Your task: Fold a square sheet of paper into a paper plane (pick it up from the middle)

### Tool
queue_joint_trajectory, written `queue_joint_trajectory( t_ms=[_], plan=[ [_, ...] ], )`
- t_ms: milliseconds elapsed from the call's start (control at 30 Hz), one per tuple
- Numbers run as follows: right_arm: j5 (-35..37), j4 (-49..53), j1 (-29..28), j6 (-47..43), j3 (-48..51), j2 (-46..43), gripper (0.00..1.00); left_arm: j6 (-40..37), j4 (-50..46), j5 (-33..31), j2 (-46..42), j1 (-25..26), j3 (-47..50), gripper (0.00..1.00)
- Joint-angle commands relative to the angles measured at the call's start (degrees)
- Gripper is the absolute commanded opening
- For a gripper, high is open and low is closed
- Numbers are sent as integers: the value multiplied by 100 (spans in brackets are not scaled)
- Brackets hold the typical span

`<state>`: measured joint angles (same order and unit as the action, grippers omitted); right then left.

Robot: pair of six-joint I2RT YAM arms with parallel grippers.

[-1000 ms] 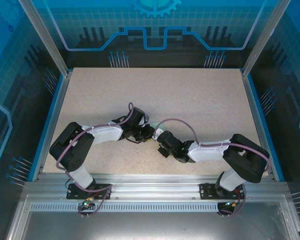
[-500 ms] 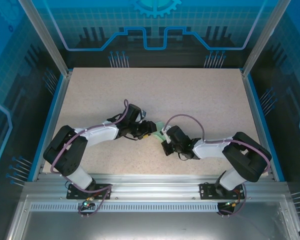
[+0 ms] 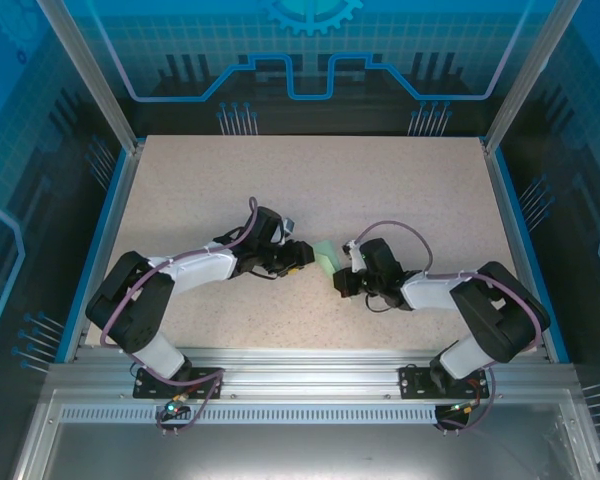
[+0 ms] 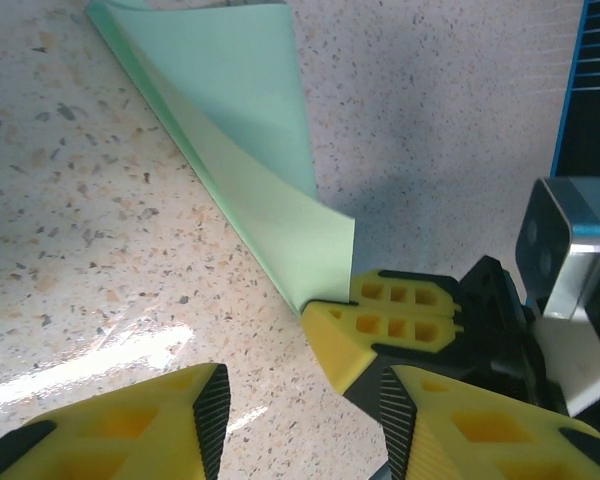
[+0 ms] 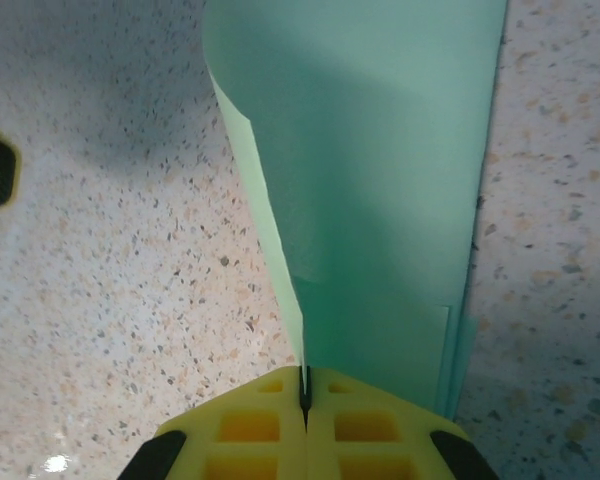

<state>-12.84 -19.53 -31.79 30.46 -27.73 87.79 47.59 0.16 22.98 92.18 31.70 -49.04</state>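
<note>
The pale green square sheet of paper [image 3: 327,258] sits near the middle of the bench [image 3: 380,180], between the two arms. It is partly folded, and one flap curls upward. The right gripper [image 5: 305,405] has its jaws pressed fully together on the near edge of the sheet, pinching the layers at a corner. The left gripper [image 3: 300,257] hovers just left of the paper, its jaws parted about halfway with nothing between them, close beside the right gripper's yellow fingers [image 4: 390,320] but not touching the sheet.
</note>
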Motion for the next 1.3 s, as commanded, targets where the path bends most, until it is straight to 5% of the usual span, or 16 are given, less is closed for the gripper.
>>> queue_joint_trajectory(
  t_ms=[0,533,1267],
  plan=[
    [-612,-171,231,399,27,116,4,-178,213,354,121,-7,-85,47],
    [-1207,-416,560,1019,-93,669,4,-250,598,911,1216,168,-892,48],
    [-1312,-502,648,1773,-82,494,6,-575,623,856,1238,172,-905,53]
  ],
)
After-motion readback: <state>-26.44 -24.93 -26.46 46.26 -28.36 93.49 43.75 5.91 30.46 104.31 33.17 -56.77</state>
